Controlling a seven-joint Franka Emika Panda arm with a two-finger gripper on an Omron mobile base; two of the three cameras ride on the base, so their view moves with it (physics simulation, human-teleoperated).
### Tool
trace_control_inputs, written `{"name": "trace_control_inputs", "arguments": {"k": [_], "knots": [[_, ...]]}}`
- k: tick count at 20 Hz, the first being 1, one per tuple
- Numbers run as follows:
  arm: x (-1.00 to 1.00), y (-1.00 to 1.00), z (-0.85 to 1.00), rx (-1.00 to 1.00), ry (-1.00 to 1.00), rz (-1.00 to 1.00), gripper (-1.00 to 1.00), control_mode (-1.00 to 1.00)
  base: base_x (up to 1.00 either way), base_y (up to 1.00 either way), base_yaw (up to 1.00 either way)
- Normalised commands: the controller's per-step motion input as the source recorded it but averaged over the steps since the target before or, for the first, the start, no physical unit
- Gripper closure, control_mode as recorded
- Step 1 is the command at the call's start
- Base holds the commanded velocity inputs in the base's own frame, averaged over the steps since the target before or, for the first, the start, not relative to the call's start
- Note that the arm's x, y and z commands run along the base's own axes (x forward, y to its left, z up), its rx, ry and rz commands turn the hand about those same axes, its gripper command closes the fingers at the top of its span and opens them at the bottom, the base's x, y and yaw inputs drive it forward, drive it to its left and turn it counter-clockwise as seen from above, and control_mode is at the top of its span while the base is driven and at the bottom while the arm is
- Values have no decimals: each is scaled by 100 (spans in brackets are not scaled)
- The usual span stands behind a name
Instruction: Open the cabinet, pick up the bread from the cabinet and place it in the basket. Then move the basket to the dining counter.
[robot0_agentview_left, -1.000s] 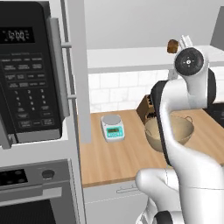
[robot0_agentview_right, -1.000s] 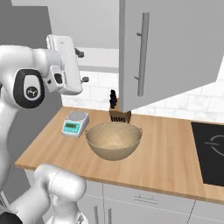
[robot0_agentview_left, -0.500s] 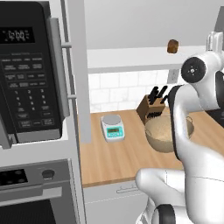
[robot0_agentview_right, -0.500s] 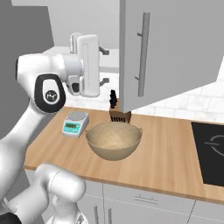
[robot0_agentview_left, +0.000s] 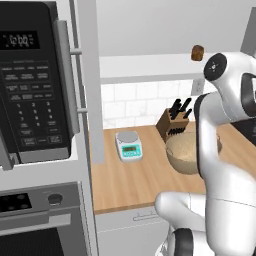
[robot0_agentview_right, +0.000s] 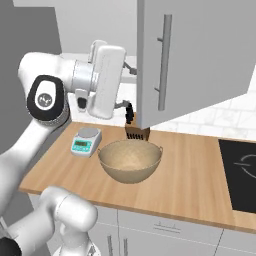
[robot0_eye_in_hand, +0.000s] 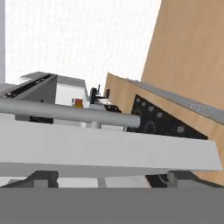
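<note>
Left base view: bread (robot0_agentview_left: 197, 52) on shelf
Handling: likely light, soft; pinch its sides
Jaws: wide apart, empty

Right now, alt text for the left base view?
A small brown lump of bread sits on the white shelf of the open light grey wall cabinet, above a wood counter holding a round tan woven basket, a knife block and a small scale. The white arm rises at right.

- A home kitchen, rendered.
- Black microwave (robot0_agentview_left: 35, 85) over a built-in oven (robot0_agentview_left: 40, 220) on the left.
- Wood counter (robot0_agentview_right: 190, 175) with knife block (robot0_agentview_left: 175, 125), kitchen scale (robot0_agentview_left: 129, 145), woven basket (robot0_agentview_right: 130, 160).
- Dark cooktop (robot0_agentview_right: 239, 172) at right; grey wall cabinet (robot0_agentview_right: 195, 60) above.
</note>
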Motion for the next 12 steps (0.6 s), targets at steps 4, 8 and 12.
{"name": "trace_control_inputs", "arguments": {"k": [4,8,12], "knots": [[21,-10,0,16,-12,-29,-100,-100,0,0,0],[27,1,-3,13,-15,-26,-100,-100,0,0,0],[22,-17,0,12,-16,-23,-100,-100,0,0,0]]}}
